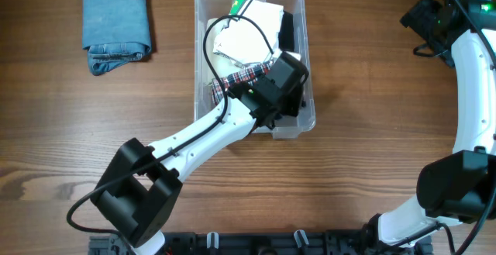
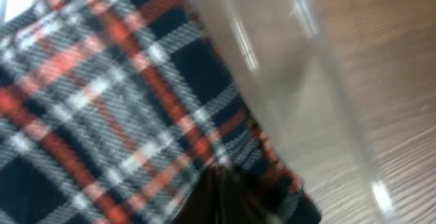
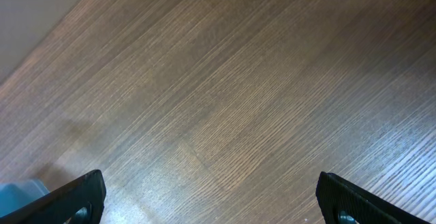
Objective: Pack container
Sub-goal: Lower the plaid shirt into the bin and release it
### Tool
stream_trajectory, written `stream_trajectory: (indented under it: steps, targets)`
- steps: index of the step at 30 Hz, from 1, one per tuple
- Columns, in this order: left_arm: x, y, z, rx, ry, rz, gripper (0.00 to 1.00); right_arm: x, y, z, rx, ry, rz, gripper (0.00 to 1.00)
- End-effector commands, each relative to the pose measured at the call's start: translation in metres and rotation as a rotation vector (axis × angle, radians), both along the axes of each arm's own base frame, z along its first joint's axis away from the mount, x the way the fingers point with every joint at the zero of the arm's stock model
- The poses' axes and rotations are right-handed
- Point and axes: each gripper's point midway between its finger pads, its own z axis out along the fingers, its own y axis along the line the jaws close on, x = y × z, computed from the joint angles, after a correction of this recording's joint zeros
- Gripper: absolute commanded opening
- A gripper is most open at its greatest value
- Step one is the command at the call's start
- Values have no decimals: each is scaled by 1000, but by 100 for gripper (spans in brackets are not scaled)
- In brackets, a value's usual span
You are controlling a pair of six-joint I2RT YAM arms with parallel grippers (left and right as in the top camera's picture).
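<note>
The clear plastic container (image 1: 304, 53) stands at the table's back centre. It holds a white garment (image 1: 252, 34), a dark item and a red, white and navy plaid garment (image 1: 240, 75). My left gripper (image 1: 271, 92) is down inside the container's near end. In the left wrist view the plaid cloth (image 2: 102, 101) fills the frame beside the clear wall (image 2: 286, 81), and the dark fingers (image 2: 228, 197) are pinched together on it. My right gripper (image 1: 426, 18) is at the far right, open and empty over bare wood (image 3: 211, 190).
A folded blue denim garment (image 1: 116, 26) lies on the table at the back left, apart from the container. A green-edged item (image 1: 240, 1) sits at the container's far end. A pale blue object (image 3: 17, 193) shows at the right wrist view's lower left corner.
</note>
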Motion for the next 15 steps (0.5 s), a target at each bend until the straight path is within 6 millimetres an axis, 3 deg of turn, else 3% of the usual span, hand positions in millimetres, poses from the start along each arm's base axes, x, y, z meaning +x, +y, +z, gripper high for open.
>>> stream_trajectory:
  steps: [1, 12, 15]
  targets:
    - [-6, 17, -16, 81, 55, 12, 4, 0, 1, -3, 9, 2, -11, 100]
    - [-41, 47, -36, 222, 202, -16, 4, 0, 1, -3, 9, 2, -11, 100]
    - [-41, 43, -33, 220, 185, -77, 4, 0, 1, -3, 9, 2, -11, 100]
